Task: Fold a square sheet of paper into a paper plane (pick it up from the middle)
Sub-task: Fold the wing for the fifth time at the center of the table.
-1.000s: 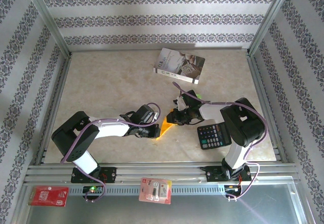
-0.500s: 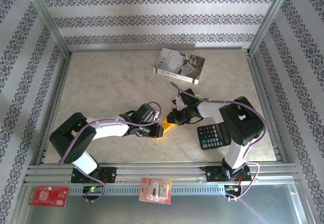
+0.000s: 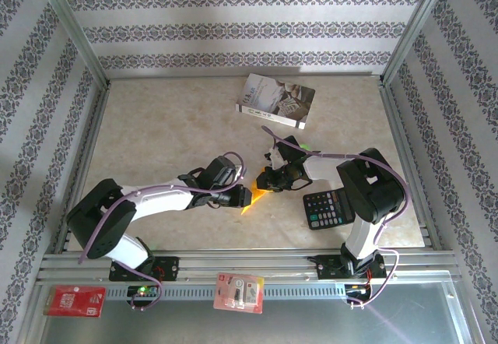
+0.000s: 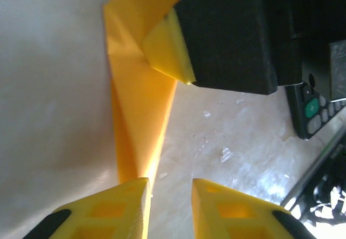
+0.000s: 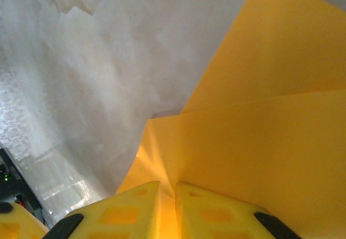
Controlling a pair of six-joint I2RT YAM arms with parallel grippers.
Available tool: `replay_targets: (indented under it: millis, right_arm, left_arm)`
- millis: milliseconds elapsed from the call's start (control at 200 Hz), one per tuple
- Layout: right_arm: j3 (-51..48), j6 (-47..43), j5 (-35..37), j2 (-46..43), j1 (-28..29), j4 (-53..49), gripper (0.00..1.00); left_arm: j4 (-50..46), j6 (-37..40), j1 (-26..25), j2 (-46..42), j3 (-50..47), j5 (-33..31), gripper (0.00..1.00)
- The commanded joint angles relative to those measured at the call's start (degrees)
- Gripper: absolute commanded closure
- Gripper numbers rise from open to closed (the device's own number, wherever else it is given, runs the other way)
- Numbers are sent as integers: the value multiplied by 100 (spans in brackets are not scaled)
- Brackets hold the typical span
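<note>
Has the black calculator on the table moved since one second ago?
No. The black calculator keeps the same place and the same tilt against the near metal rail.

No legible text, cover print on grey-white book at upper centre too small to read, key legends on black calculator at lower right blurred, labels on red pack at lower left and red-white pack at bottom centre unreadable

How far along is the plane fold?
Done: the orange paper already carries creases and a folded flap. In hand: the right hand pinches it at a fold, and the left hand is open beside its narrow end. Left: no dart shape yet, so more folds likely remain.
</note>
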Motion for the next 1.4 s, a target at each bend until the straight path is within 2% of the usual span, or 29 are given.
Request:
replay_targets:
  millis: [0,55,125,255,355,764,1394]
  right_arm:
    - [-167,-191,809,298,5,-392,79]
    - [-155,-189,798,305,8,-387,79]
    - [-149,-189,794,323,10,-387,79]
    - [-159,-189,802,310,5,-391,79]
    - [-168,-182,803,314,10,-381,80]
    - [-169,-170,797,304,7,-369,80]
    - [-200,-173,806,298,2,-373,80]
  left_arm:
    - [-521,-57,-53,-468,-9,-772,70]
    - [-411,-24,-53,-658,-107,-815,69]
    - [129,-63,-53,-784,-240,-437,69]
    - [898,-246,-62,-269,-47,755,86]
    - [1189,-427,-62,179,54,1026,94]
    - [759,-121,8,1091,307,889,96]
    - [859,-102,96,1300,-238,728,97]
